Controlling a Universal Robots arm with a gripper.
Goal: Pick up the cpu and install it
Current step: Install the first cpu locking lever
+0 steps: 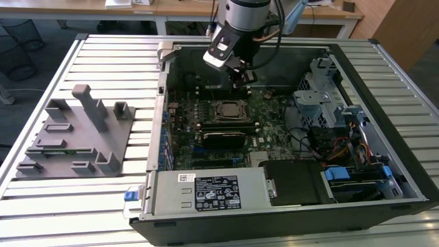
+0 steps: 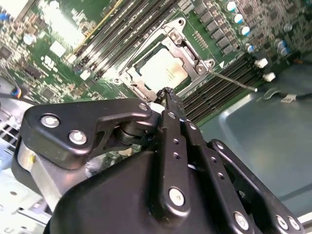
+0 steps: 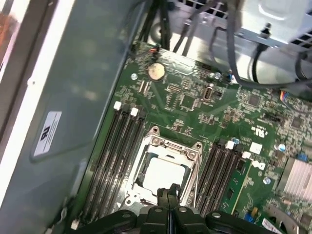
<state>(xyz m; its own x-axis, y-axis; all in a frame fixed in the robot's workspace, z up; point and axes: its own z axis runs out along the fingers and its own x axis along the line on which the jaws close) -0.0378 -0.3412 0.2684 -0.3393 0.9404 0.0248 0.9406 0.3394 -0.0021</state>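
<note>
The cpu (image 1: 229, 109), a pale silvery square, lies flat inside the motherboard socket (image 1: 229, 118) in the open computer case. It is also in the second wrist view (image 2: 163, 68) and the first wrist view (image 3: 163, 173), ringed by the socket's metal frame (image 3: 146, 146). My gripper (image 1: 240, 77) hangs just above the socket's far edge. Its black fingers are pressed together with nothing between them, as both wrist views show (image 2: 168, 92) (image 3: 168, 191). A thin socket lever (image 2: 234, 80) sticks out to one side.
Memory slots (image 3: 117, 156) flank the socket on both sides. A grey plastic holder block (image 1: 75, 134) with upright posts stands on the slatted table at the exterior view's left. Case walls (image 1: 161, 77), a drive cage (image 1: 322, 87) and cables (image 1: 343, 144) crowd the exterior view's right.
</note>
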